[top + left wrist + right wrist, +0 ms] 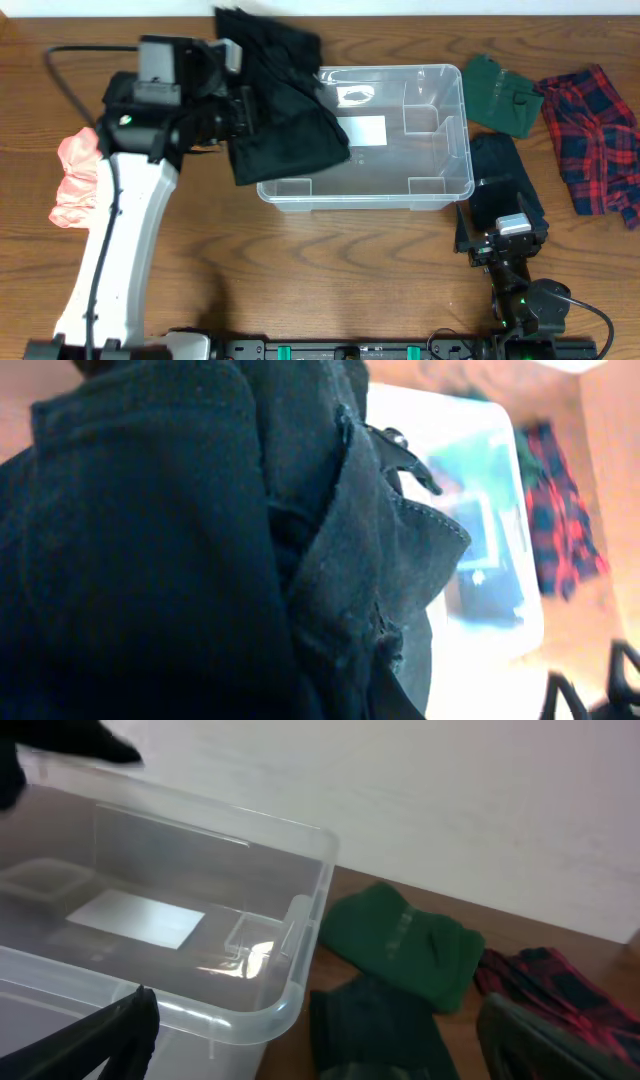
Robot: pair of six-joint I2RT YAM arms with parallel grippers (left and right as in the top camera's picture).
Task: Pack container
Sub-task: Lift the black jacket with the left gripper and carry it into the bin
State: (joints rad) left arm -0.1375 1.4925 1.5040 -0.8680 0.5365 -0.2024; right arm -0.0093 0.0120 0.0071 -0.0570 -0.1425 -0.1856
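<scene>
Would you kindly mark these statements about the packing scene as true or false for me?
The left gripper holds a black garment over the container's left end: true.
A green garment lies inside the container: false, it lies on the table to its right.
The right gripper is shut: false, it is open and empty.
A pink garment lies on the table left of the left arm: true.

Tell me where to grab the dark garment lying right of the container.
Probably the near end of the dark garment, from straight above with the open right gripper: it lies flat on the table beside the container, so only pinched-up cloth gives a bite.
</scene>
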